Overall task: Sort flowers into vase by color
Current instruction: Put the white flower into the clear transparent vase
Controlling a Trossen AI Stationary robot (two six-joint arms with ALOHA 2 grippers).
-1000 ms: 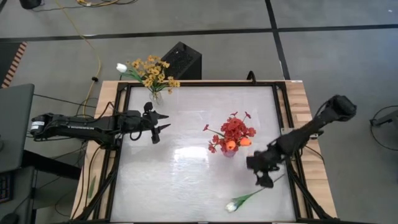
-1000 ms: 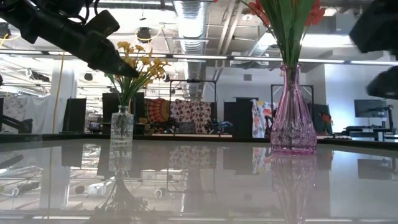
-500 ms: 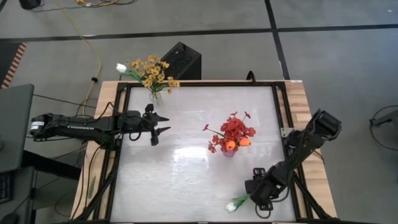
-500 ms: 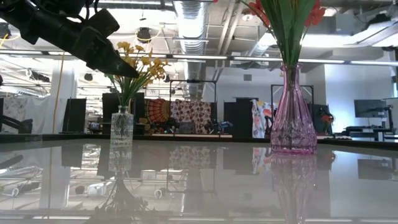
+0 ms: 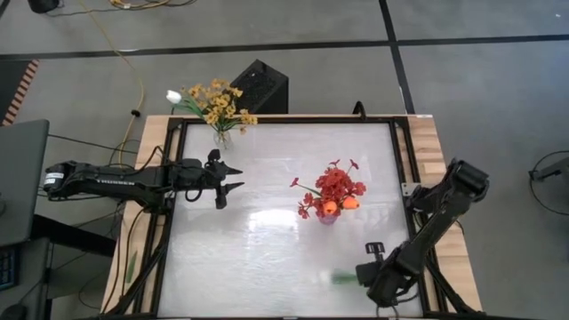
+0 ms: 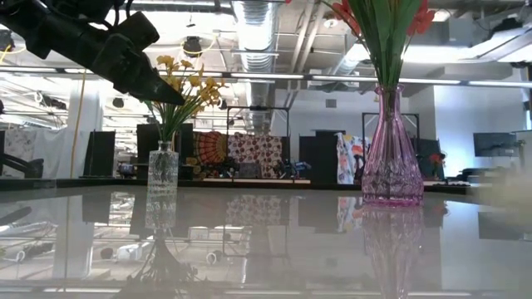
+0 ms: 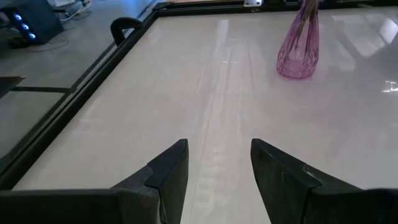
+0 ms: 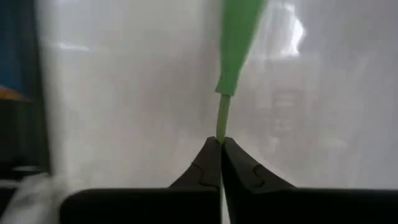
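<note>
My right gripper (image 5: pixel 372 277) is at the table's near right, shut on the thin green stalk (image 8: pixel 222 121) of a flower. In the high view the flower (image 5: pixel 342 278) is only a green blur beside the gripper. A pink vase (image 5: pixel 327 216) with red sprays and orange tulips stands at mid-table. A clear vase (image 5: pixel 220 136) with yellow sprays and a white tulip stands at the far left. My left gripper (image 5: pixel 231 178) hovers open over the table's left part, with nothing between its fingers (image 7: pixel 168 171). My right gripper pinches the flower's bare stalk (image 8: pixel 222 132) between its two fingertips, just below a green leaf (image 8: pixel 239 37). The fingers come from above, pointing down. Blur hides whether the flower is clear of the table.
The glossy white tabletop has a dark frame (image 5: pixel 404 169) along its edges. Bare surface lies between the two vases and along the near edge. A black box (image 5: pixel 260 86) sits on the floor beyond the far edge.
My right gripper has swung toward the table's near edge, come down over the lying white tulip's stalk and taken hold of it. The flower, which lay still near the near edge, now shows blurred and shifted beside the gripper.
</note>
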